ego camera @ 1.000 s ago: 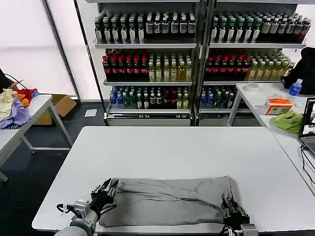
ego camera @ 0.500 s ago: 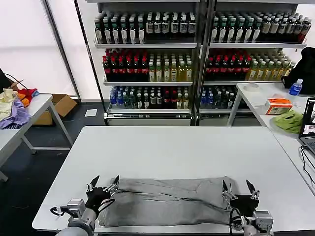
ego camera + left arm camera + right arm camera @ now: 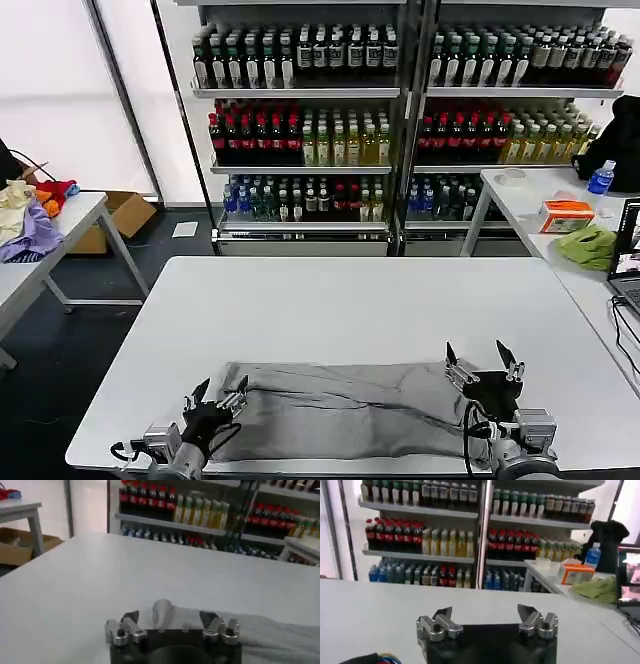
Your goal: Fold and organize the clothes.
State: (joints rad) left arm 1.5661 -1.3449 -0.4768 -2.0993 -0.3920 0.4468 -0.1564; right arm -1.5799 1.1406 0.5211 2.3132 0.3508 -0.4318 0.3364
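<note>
A light grey shirt [image 3: 345, 415] lies folded into a long band along the near edge of the white table [image 3: 350, 300]. My left gripper [image 3: 221, 388] hangs open over the band's left end, nothing between its fingers. In the left wrist view that gripper [image 3: 169, 616] stands just above a small raised fold of the shirt [image 3: 162, 611]. My right gripper [image 3: 478, 353] is open above the band's right end, holding nothing. Seen from the right wrist, the right gripper [image 3: 485, 612] has bare table [image 3: 370, 610] beyond its spread fingers.
Shelves of bottles [image 3: 400, 120] stand behind the table. A side table [image 3: 560, 200] on the right carries a lime-green cloth [image 3: 588, 246], an orange box [image 3: 567, 214] and a laptop [image 3: 630, 255]. Another table [image 3: 40, 240] at the left holds coloured garments.
Both grippers let go of the shirt and opened. The right one rose and moved back over the band's end; the left one drew slightly nearer. The band has settled flat.
</note>
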